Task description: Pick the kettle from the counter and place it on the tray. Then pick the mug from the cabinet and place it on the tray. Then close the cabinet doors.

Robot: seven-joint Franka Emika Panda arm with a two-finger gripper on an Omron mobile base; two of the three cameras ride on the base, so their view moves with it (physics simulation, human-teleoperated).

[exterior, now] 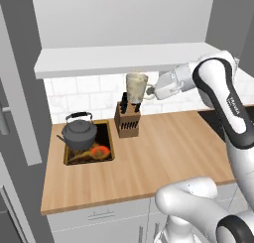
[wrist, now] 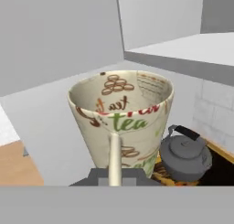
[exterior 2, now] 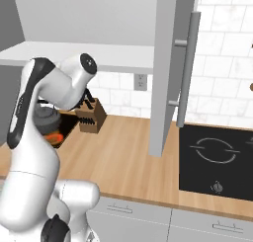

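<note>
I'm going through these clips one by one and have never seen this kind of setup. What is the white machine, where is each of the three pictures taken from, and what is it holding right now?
The white machine is a robot arm on a base, in a rendered kitchen. Two pictures come from cameras on the base, looking forward over the arm from its left and its right. The third comes from a camera on the hand, looking along the end effector.

The end effector is closed on the handle of a cream mug, held in the air above the counter and just under the wall cabinet. In the hand view the mug fills the middle.

On the counter, the dark kettle sits on the tray. A wooden knife block stands beside it. In the right base view a cabinet door stands open, and a black cooktop is set into the counter.
</note>
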